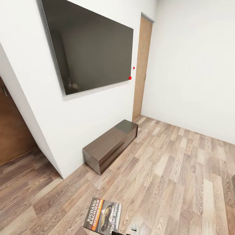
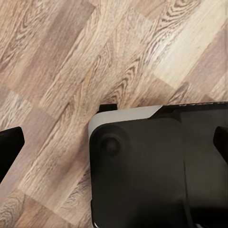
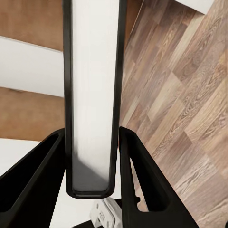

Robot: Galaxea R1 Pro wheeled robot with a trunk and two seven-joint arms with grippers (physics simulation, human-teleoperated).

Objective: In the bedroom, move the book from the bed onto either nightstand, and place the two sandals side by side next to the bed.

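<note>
Dark paperback book (image 1: 102,215) was held edge-on, pinched by the right gripper (image 3: 91,156), above the floor (image 1: 169,176) | left gripper (image 2: 114,142) spread, empty | risk judged: slippage in transit from the thin-edge grip.

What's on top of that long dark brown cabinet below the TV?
Nothing sits on the long dark brown wooden cabinet's glossy top. It stands on the wood floor against the white wall; its inside is closed off, so unseen.
</note>
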